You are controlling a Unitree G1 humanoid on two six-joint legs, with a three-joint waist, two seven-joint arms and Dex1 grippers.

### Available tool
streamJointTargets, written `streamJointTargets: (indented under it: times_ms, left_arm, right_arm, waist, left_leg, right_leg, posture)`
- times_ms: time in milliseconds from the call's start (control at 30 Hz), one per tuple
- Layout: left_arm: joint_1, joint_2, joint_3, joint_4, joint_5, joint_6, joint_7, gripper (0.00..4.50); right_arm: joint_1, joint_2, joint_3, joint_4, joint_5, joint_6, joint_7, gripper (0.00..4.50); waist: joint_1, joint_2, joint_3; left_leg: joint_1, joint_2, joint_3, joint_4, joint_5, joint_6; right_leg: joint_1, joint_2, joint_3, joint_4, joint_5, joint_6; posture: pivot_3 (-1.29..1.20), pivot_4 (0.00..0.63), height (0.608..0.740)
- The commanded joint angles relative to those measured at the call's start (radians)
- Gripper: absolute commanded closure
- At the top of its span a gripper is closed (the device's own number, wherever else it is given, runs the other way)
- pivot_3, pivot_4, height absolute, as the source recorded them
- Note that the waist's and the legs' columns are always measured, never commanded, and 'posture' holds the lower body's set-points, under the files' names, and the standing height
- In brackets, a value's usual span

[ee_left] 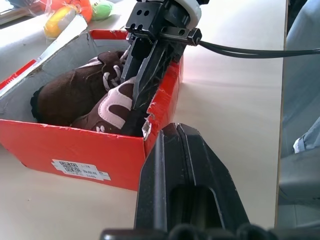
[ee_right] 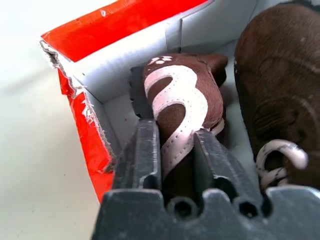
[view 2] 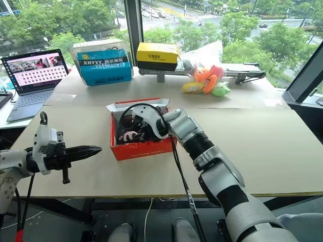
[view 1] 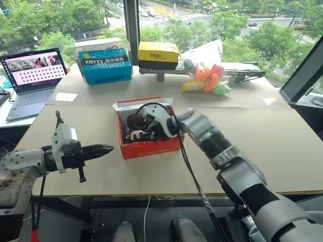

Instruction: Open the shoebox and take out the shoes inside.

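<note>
Cardboard-covered tabletop by a big window, trees and road outside, and the action is right in the middle! Right gripper (ee_right: 177, 145) is down inside the shoebox (view 1: 151, 147), its two black fingers (ee_right: 142, 150) clamped on either side of the heel of one brown shoe (ee_right: 182, 107), the one with the white swirl. That looks like a firm pinch on the near shoe. Just beside the pinched shoe, deeper in the box, lies the second shoe (ee_right: 277, 95), white laces showing, untouched. Around them, the red walls, one corner torn close to the fingers; the lid (view 1: 133, 104) is already folded back on the far side.

Out to the left of the box, well apart, the left gripper (view 1: 98, 149) hovers over the table with its fingers pressed together, holding nothing.

Farther off at the back: a blue box (view 1: 106, 66), a yellow-and-black box (view 1: 158, 55), plush toys (view 1: 207, 80), and a laptop (view 1: 33, 80).

So, opening done; both shoes are in the box, and lifting them out is the job left.
</note>
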Motion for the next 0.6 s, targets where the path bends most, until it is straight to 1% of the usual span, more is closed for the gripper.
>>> streamJointTargets:
  times_ms: [33, 100, 167, 233, 267, 433, 600]
  left_arm:
    - [-0.017, 0.005, 0.011, -0.022, -0.007, -0.012, 0.005, 4.50]
    - [-0.018, 0.005, 0.009, -0.021, -0.008, -0.011, 0.004, 4.50]
    - [-0.020, 0.005, 0.005, -0.020, -0.007, -0.011, 0.003, 4.50]
    - [-0.021, 0.005, 0.004, -0.017, -0.006, -0.013, 0.002, 4.50]
    - [-0.021, 0.006, 0.003, -0.015, -0.006, -0.013, 0.000, 4.50]
    - [-0.032, 0.004, -0.004, -0.005, -0.002, -0.016, -0.003, 4.50]
    - [-0.034, 0.001, -0.010, -0.002, -0.001, -0.018, -0.007, 4.50]
  right_arm:
    - [-0.005, -0.028, -0.051, -0.058, -0.009, 0.087, -0.045, 3.92]
    - [-0.007, -0.045, -0.089, -0.139, 0.018, 0.147, -0.042, 3.92]
    - [-0.010, -0.062, -0.127, -0.218, 0.048, 0.216, -0.043, 3.92]
    - [-0.009, -0.078, -0.156, -0.291, 0.073, 0.277, -0.050, 3.92]
    - [-0.007, -0.084, -0.169, -0.330, 0.089, 0.309, -0.054, 3.92]
    - [0.009, -0.101, -0.225, -0.478, 0.159, 0.435, -0.089, 3.92]
    - [0.015, -0.086, -0.297, -0.536, 0.205, 0.497, -0.166, 3.92]
  waist:
    - [0.002, 0.000, 0.000]
    - [0.007, 0.001, 0.001]
    - [0.010, 0.001, 0.001]
    - [0.012, 0.001, 0.001]
    - [0.012, 0.001, 0.001]
    - [0.012, 0.001, 0.001]
    - [0.013, 0.001, 0.001]
  left_leg:
    - [-0.001, 0.000, 0.000, 0.000, 0.000, 0.000]
    - [-0.003, 0.000, 0.000, 0.000, 0.000, 0.000]
    - [-0.008, 0.000, 0.000, 0.001, 0.000, 0.000]
    - [-0.022, 0.000, 0.000, 0.002, 0.005, 0.007]
    - [-0.024, 0.000, 0.000, 0.002, 0.005, 0.007]
    - [-0.026, 0.000, 0.000, 0.000, 0.005, 0.006]
    - [-0.027, 0.000, -0.001, -0.001, 0.004, 0.005]
  right_leg:
    - [-0.001, 0.000, 0.000, 0.000, 0.000, 0.000]
    - [-0.002, 0.000, 0.000, 0.000, 0.000, 0.000]
    - [-0.007, 0.000, -0.001, 0.000, -0.001, 0.001]
    - [-0.020, 0.000, -0.001, 0.000, 0.001, 0.002]
    - [-0.021, 0.000, -0.001, 0.000, 0.003, 0.006]
    - [-0.022, 0.000, -0.002, 0.000, 0.003, 0.003]
    - [-0.022, 0.000, -0.004, 0.000, 0.001, 0.003]
  posture:
    - [0.00, 0.150, 0.739]
    - [0.00, 0.150, 0.739]
    - [0.00, 0.150, 0.739]
    - [0.00, 0.150, 0.739]
    - [0.00, 0.150, 0.739]
    - [0.00, 0.150, 0.739]
    - [0.00, 0.150, 0.739]
